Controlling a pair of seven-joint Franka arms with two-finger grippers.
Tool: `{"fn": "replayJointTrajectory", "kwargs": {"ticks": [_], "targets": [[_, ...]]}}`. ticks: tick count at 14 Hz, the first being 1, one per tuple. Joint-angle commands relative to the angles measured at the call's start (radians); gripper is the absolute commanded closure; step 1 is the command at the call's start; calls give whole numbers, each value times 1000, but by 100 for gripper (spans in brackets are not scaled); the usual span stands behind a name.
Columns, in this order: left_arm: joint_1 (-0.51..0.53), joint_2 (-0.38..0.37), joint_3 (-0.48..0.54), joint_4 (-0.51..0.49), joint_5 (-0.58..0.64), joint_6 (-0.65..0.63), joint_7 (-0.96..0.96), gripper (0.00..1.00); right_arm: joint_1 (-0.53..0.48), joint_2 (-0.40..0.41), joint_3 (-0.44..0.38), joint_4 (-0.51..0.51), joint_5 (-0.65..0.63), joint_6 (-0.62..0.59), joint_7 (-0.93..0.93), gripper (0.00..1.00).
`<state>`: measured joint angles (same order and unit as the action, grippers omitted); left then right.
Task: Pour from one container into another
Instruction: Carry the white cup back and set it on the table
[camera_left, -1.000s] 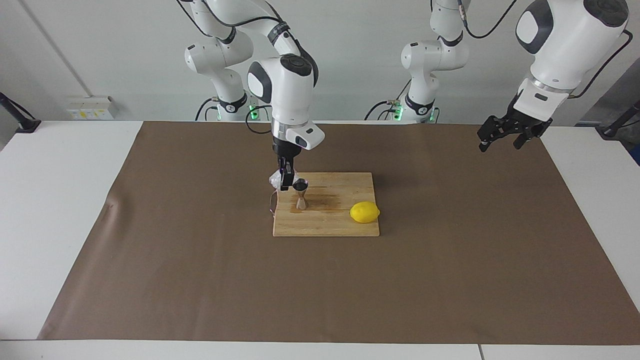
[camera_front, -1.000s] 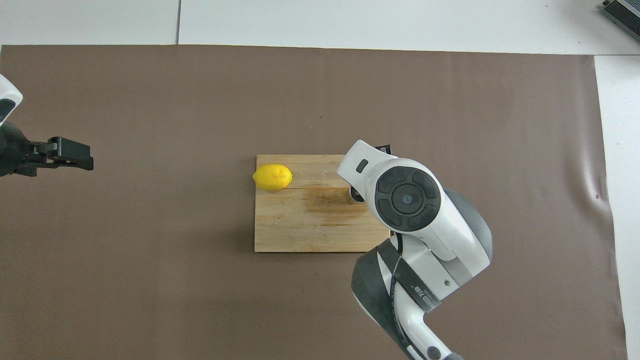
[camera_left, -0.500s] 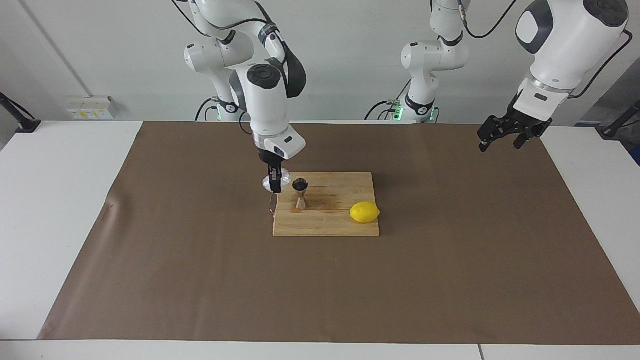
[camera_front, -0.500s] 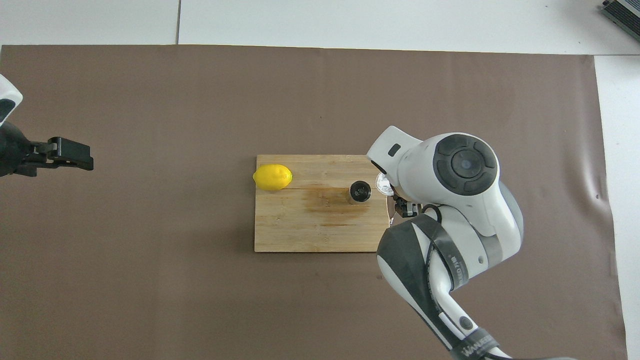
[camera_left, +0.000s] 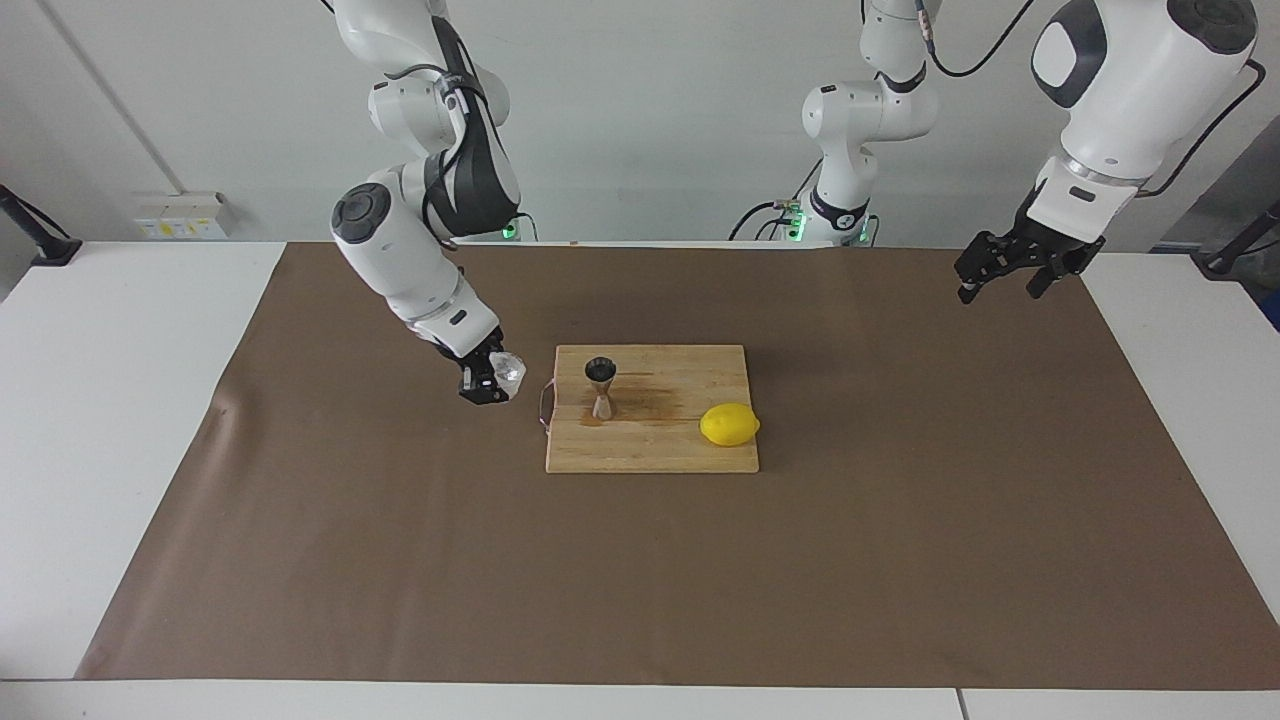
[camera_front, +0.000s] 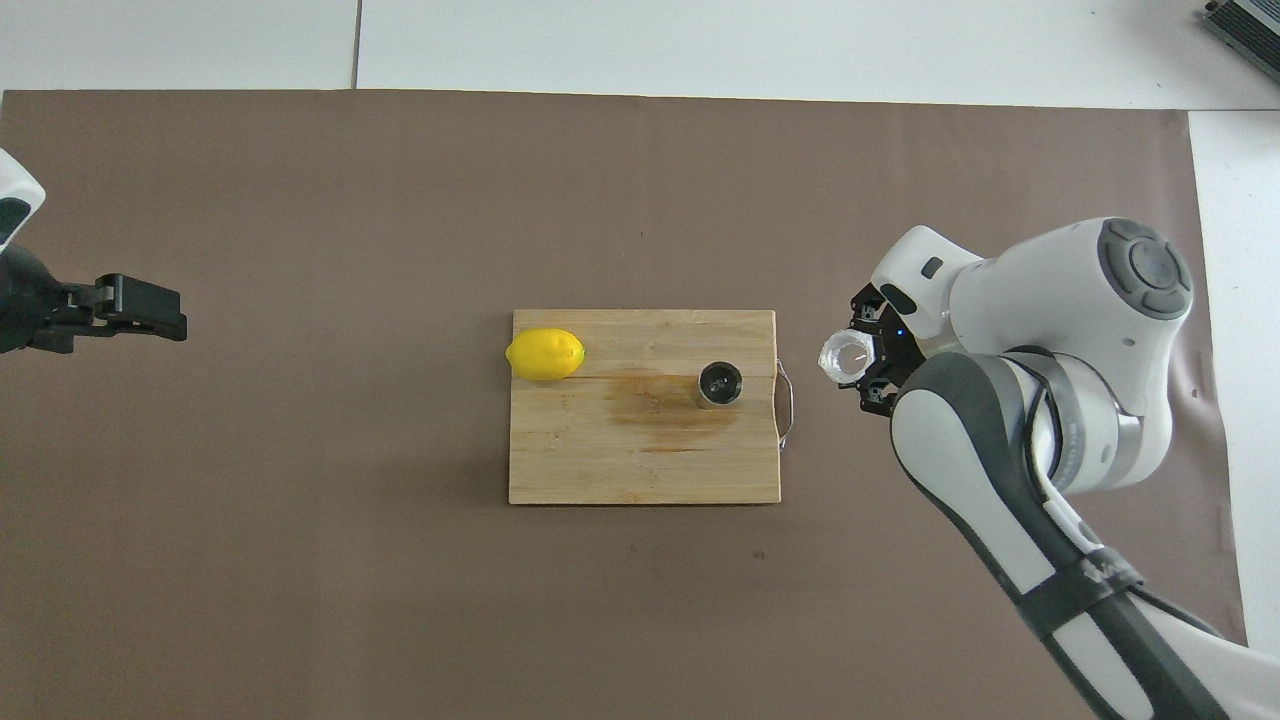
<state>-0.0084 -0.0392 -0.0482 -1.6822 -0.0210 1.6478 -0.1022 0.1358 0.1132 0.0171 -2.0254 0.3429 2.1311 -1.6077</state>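
The knobbly clear glass cup (camera_left: 509, 371) (camera_front: 844, 355) hangs just above the brown mat, beside the handled end of the wooden board, toward the right arm's end of the table. My right gripper (camera_left: 494, 379) (camera_front: 862, 357) is shut on it. The steel jigger (camera_left: 601, 386) (camera_front: 719, 384) stands upright on the board (camera_left: 680, 450) (camera_front: 620, 460), apart from the cup. My left gripper (camera_left: 1000, 288) (camera_front: 160, 312) waits open and holds nothing, up in the air over the mat's edge at the left arm's end.
A yellow lemon (camera_left: 729, 424) (camera_front: 545, 354) lies on the board's corner toward the left arm's end. A thin metal handle (camera_left: 543, 405) (camera_front: 787, 400) sticks out of the board's end beside the cup. The brown mat (camera_left: 300, 550) covers most of the table.
My right arm has swung the cup away from above the jigger, off the board and out over the mat toward its own end. The left arm has not moved.
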Motion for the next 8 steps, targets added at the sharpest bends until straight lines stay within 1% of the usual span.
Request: {"fn": "replayJointTrajectory", "kwargs": {"ticks": [1, 3, 8], "targets": [[7, -11, -2, -1, -5, -19, -1, 0, -76, -1, 14, -58, 120, 21, -139, 100], [7, -11, -2, -1, -7, -19, -1, 0, -129, 14, 14, -81, 183, 23, -250, 100], [7, -11, -2, -1, -7, -19, -1, 0, -194, 45, 14, -125, 269, 20, -380, 100]]}}
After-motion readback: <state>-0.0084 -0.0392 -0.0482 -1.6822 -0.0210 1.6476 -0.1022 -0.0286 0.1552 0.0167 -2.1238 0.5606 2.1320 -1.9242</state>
